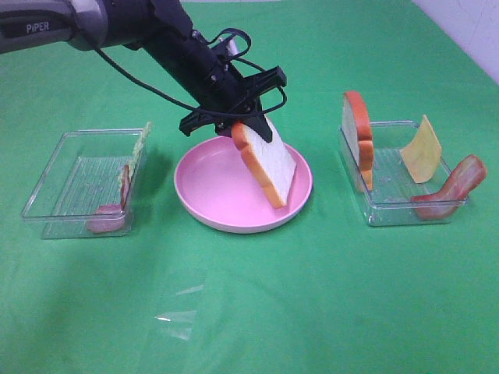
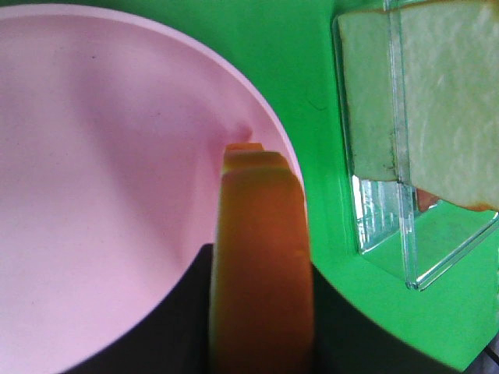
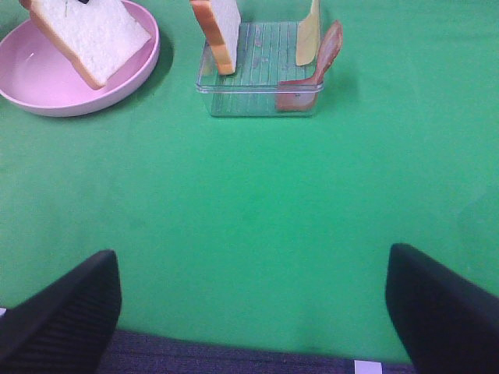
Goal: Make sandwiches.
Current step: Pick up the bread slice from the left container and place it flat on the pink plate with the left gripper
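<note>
My left gripper (image 1: 245,117) is shut on the top edge of a white bread slice (image 1: 269,165) with orange-brown crust. The slice hangs tilted over the right half of the round pink plate (image 1: 204,195), its lower corner at or just above the plate's inside. The left wrist view shows the crust edge (image 2: 261,257) between my dark fingers over the plate (image 2: 101,156). A second bread slice (image 1: 359,136), a yellow cheese square (image 1: 422,149) and a bacon strip (image 1: 456,187) stand in the right clear tray (image 1: 390,209). My right gripper (image 3: 253,312) is open and empty, well short of that tray.
A left clear tray (image 1: 58,195) holds a pale green lettuce leaf (image 1: 139,148) and bacon (image 1: 113,210) leaning on its right wall. A scrap of clear plastic (image 1: 175,315) lies on the green cloth in front. The right gripper is out of the exterior high view.
</note>
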`<state>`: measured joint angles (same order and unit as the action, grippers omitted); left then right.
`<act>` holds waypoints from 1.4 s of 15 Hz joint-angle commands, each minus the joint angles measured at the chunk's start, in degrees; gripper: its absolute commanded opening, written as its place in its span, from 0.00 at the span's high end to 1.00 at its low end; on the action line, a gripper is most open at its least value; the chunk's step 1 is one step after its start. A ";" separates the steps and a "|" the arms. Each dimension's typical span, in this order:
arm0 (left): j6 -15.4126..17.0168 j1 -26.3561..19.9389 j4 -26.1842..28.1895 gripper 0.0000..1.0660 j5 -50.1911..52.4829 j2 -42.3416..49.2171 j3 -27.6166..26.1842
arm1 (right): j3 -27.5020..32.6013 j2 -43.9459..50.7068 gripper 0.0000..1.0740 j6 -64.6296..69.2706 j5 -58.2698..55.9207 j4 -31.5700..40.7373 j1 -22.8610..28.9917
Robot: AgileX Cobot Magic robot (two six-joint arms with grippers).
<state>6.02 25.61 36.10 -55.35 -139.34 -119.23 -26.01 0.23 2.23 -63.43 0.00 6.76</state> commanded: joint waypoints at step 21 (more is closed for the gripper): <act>9.17 4.35 -24.41 0.13 -9.63 0.06 -10.49 | 0.23 1.49 0.17 -0.74 0.23 0.00 0.00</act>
<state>14.67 29.56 11.92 -64.57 -139.40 -129.32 -26.01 0.23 2.23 -63.43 0.00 6.76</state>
